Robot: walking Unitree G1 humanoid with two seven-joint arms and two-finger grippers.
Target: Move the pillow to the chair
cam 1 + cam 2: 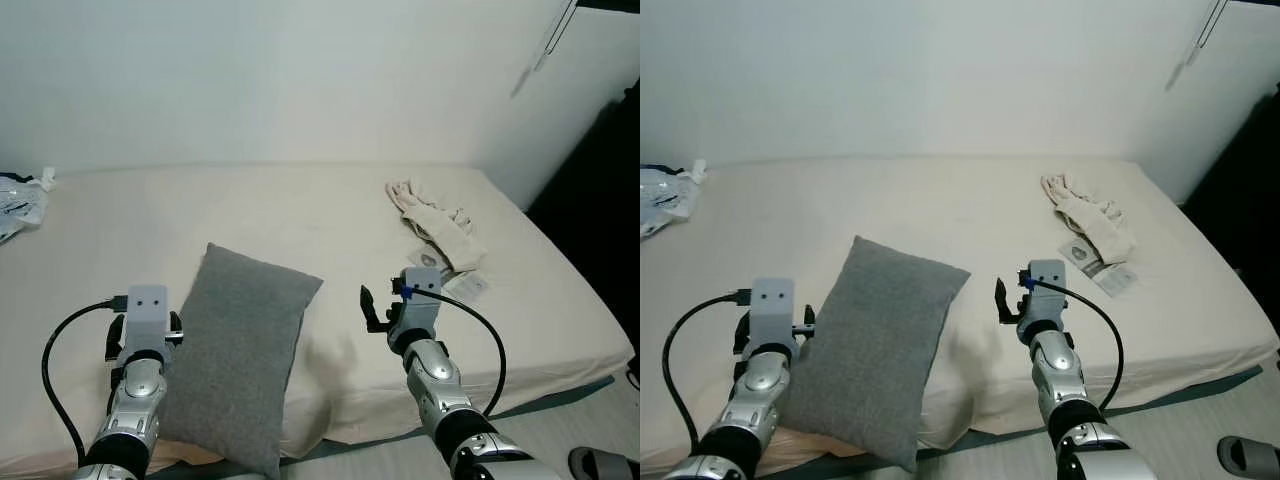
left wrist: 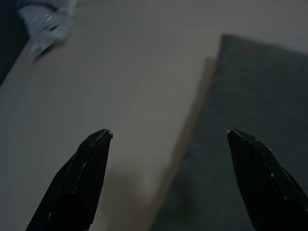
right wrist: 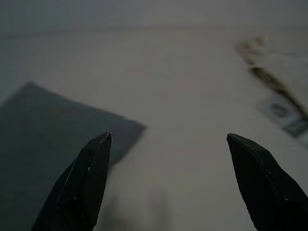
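A grey rectangular pillow (image 1: 240, 345) lies on the cream bed (image 1: 300, 210), its near corner hanging over the bed's front edge. My left gripper (image 1: 147, 335) hovers just left of the pillow's long side, open; in the left wrist view the pillow's edge (image 2: 250, 96) sits ahead of one finger (image 2: 82, 178). My right gripper (image 1: 390, 300) is open too, held above the bare sheet a short way right of the pillow. In the right wrist view the pillow's corner (image 3: 53, 125) lies ahead of one finger, apart from it. Nothing is between either pair of fingers.
Pale gloves or cloth (image 1: 435, 225) and a small paper packet (image 1: 465, 285) lie on the bed's right side. A crumpled plastic bag (image 1: 20, 200) sits at the far left. A white wall runs behind the bed. Grey floor and a slipper (image 1: 600, 465) show at lower right.
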